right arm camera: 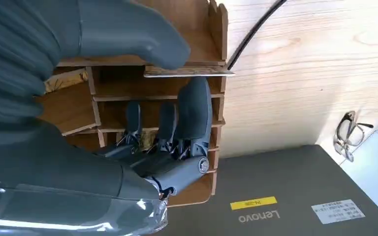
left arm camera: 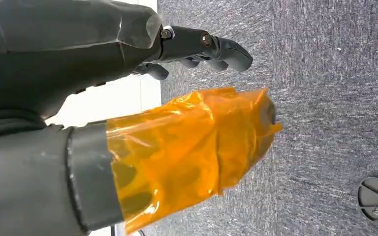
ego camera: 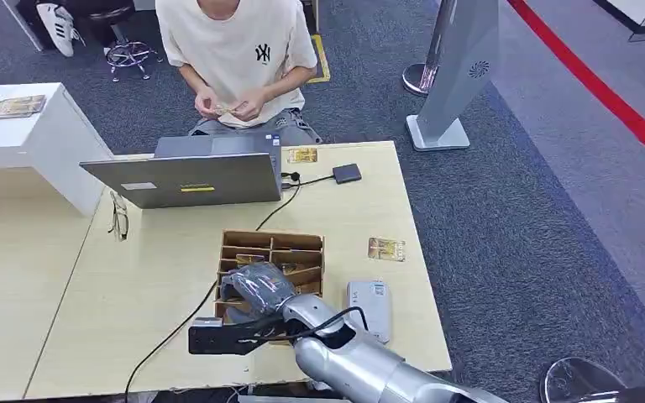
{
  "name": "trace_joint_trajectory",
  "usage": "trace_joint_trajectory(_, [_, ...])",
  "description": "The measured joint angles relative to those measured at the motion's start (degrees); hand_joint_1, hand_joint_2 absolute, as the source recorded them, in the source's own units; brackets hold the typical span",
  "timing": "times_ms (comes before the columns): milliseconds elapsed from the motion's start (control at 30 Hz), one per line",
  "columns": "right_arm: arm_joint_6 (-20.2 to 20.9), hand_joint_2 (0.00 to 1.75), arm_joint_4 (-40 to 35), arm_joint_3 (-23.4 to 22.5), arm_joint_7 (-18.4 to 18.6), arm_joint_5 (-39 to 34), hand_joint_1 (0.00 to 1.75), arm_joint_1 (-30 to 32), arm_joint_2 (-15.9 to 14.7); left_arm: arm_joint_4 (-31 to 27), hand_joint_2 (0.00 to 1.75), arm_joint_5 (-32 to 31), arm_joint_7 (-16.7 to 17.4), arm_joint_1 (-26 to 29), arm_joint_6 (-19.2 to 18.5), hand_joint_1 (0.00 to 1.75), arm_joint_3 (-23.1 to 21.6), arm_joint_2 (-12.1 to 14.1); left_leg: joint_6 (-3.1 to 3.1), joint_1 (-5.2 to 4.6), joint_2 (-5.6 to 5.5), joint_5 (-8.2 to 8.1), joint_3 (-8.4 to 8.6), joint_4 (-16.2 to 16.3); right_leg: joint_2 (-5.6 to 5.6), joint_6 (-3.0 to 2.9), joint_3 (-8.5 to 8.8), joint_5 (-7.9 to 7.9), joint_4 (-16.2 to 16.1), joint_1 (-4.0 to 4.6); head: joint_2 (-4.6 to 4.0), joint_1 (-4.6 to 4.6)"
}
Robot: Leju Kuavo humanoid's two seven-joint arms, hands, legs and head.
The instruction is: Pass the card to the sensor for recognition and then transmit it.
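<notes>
Right hand sits over the wooden card box on the bench, thumb and fingers pinching a card edge-on; lift it straight up, you'll clear the dividers; left hand hangs empty, fingers loosely curled.

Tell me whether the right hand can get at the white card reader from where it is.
Probably yes. The right hand is over the wooden card box, and the white card reader lies right beside that box with nothing between them.
</notes>
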Motion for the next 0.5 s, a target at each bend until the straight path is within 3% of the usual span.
trace_joint_trajectory(200, [0.07, 1.75, 0.0, -0.02, 0.11, 0.07, 0.79, 0.0, 0.0, 0.0, 0.0, 0.0, 0.0, 0.0, -0.02, 0.0, 0.0, 0.0, 0.0, 0.0, 0.0, 0.0, 0.0, 0.0, 0.0, 0.0, 0.0, 0.0, 0.0, 0.0, 0.0, 0.0])
trace_joint_trajectory(267, [0.07, 1.75, 0.0, -0.04, 0.15, 0.07, 0.89, 0.0, 0.0, 0.0, 0.0, 0.0, 0.0, 0.0, -0.02, 0.0, 0.0, 0.0, 0.0, 0.0, 0.0, 0.0, 0.0, 0.0, 0.0, 0.0, 0.0, 0.0, 0.0, 0.0, 0.0, 0.0])
trace_joint_trajectory(367, [0.22, 1.75, 0.02, -0.04, 0.15, 0.15, 1.26, -0.01, 0.0, 0.0, 0.0, 0.0, 0.0, 0.0, -0.07, 0.0, -0.02, 0.0, 0.0, 0.0, 0.0, 0.0, 0.0, 0.0, 0.0, 0.0, 0.0, 0.0, 0.0, 0.0, 0.0, 0.0])
trace_joint_trajectory(500, [0.37, 1.75, 0.15, -0.09, 0.15, 0.2, 1.33, -0.28, 0.0, 0.0, 0.0, 0.0, 0.0, 0.0, -0.07, 0.0, -0.07, 0.0, 0.0, 0.0, 0.0, 0.0, 0.0, 0.0, 0.0, 0.0, 0.0, 0.0, 0.0, 0.0, 0.0, 0.0])
